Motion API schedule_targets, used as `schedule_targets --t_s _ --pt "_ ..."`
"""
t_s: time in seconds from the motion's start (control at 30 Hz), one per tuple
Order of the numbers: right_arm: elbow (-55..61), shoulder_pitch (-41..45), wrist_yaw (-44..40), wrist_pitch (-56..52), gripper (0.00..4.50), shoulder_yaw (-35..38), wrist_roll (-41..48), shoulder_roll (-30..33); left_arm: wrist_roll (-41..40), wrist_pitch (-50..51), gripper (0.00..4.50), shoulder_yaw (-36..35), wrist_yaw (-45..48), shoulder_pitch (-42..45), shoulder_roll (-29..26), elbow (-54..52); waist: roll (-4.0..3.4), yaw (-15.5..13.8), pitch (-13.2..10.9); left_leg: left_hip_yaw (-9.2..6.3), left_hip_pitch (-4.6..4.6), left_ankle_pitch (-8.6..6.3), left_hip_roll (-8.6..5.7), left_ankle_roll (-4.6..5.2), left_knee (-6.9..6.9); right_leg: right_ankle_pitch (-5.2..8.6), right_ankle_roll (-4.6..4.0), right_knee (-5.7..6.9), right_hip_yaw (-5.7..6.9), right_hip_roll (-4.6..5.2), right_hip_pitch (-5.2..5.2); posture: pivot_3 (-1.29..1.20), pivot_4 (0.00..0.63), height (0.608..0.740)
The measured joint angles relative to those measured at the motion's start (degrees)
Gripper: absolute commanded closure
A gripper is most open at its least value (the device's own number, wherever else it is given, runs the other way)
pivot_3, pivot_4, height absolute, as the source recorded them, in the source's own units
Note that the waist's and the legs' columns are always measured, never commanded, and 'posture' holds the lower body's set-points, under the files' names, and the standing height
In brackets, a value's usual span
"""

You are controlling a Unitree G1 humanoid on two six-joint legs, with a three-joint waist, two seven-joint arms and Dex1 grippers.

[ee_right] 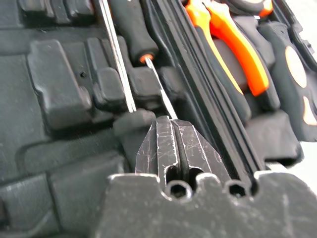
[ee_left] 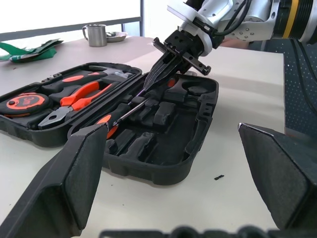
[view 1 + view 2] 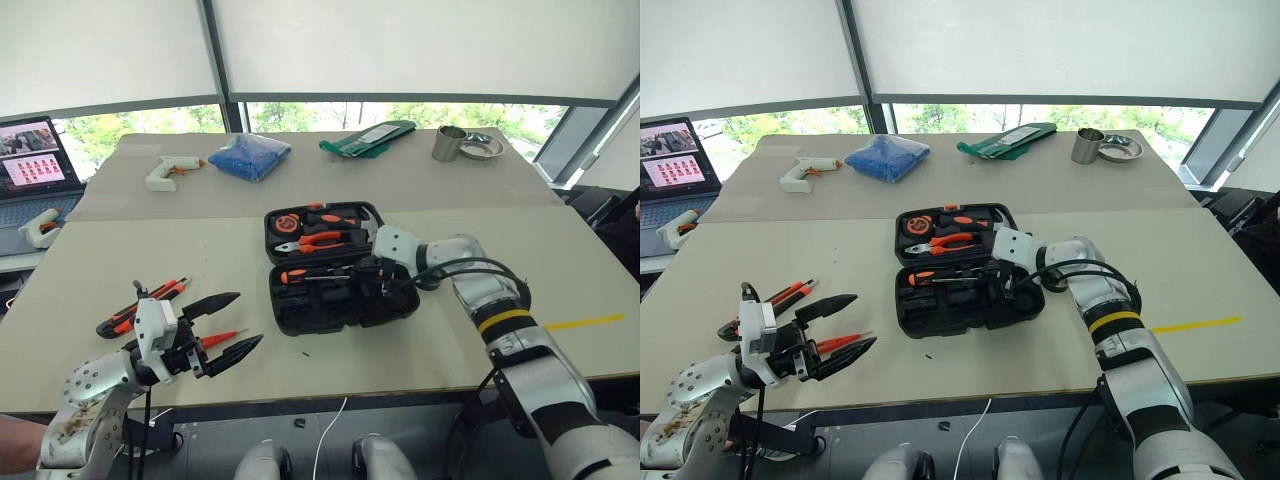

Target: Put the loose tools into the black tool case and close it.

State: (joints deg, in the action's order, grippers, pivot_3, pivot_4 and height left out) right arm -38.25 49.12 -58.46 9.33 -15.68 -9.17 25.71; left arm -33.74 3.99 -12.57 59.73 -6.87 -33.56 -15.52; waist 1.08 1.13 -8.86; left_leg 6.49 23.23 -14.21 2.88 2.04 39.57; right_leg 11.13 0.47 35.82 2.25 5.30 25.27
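The right pincer (image 2: 148, 89) is closed, its tips pinching the shaft of a screwdriver (image 2: 116, 118) lying in the black tool case (image 3: 340, 315). The left pincer (image 3: 228, 325) gapes wide and empty above the worktop (image 3: 420, 180), with more loose tools (image 3: 140, 305) just beside it.

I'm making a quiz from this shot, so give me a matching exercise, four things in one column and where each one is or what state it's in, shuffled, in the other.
Things:
1. right end effector
2. left end effector
3. metal cup
4. glue gun

Place or state:
A. far right part of the table
B. open, above the near left part of the table
C. shut, tips inside the black tool case
D. far left, beside the blue bag

Pairs: 1-C, 2-B, 3-A, 4-D
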Motion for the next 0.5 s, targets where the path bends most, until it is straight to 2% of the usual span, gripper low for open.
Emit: schedule_targets --t_s 0.33,0.5 --pt "-2.9 -0.7 9.5 12.1 4.49 -2.5 -5.3 -0.3 0.1 0.1 0.0 0.1 -0.7 -0.1 0.0 -0.8 0.0 0.1 0.0 0.01 -0.02 0.01 -0.01 -0.01 0.0 0.01 0.0 0.0 -0.01 -0.01 -0.02 0.0 0.15 0.74" --pt "-4.3 -0.6 6.9 10.0 4.49 2.3 2.8 -3.2 0.1 0.2 0.0 0.2 -0.7 -0.1 -0.2 -0.8 0.01 0.1 0.0 -0.01 -0.01 0.01 0.02 -0.01 0.0 0.0 0.0 0.01 -0.02 -0.03 -0.01 0.0 0.15 0.74"
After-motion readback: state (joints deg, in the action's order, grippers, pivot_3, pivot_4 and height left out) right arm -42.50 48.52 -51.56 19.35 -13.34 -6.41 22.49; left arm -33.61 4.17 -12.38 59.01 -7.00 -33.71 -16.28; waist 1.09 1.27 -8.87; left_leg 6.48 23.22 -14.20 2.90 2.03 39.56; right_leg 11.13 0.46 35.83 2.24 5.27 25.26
